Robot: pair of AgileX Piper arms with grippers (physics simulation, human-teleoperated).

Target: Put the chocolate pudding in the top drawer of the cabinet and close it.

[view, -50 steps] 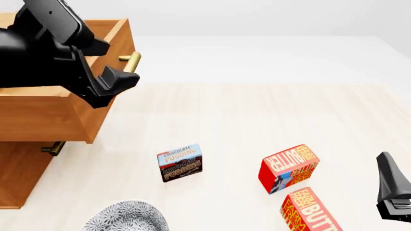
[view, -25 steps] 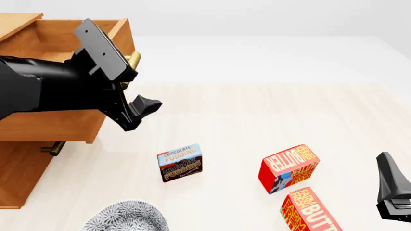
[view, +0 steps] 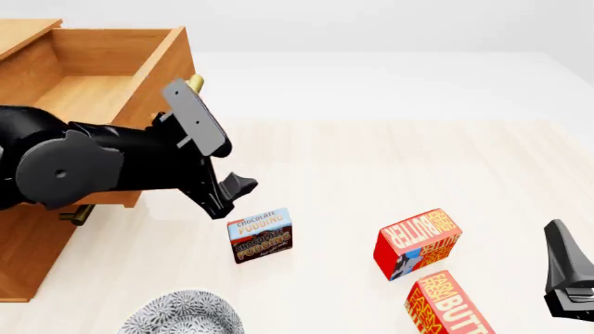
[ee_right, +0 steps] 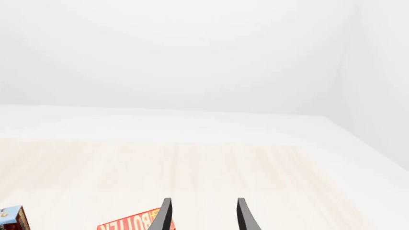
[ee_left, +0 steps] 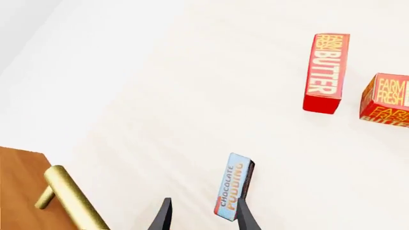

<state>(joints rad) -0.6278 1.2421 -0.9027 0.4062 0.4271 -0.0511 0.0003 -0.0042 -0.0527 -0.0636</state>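
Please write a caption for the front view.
Left gripper above the pudding; top drawer open; two butter boxes nearby.

cabinet [view: 37,229] left, chocolate pudding [view: 260,235] centre, 2 butter boxes [view: 416,242] right

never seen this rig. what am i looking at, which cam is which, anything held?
Simulator renders of two black robot arms at a table. The front view looks down over it; the other two cameras sit behind each arm's jaws. The left gripper, open and empty, hovers just above the chocolate pudding. The right gripper, also open and empty, waits at the right edge. The cabinet has its top drawer pulled open. Also on the table: two butter boxes and a patterned dish.
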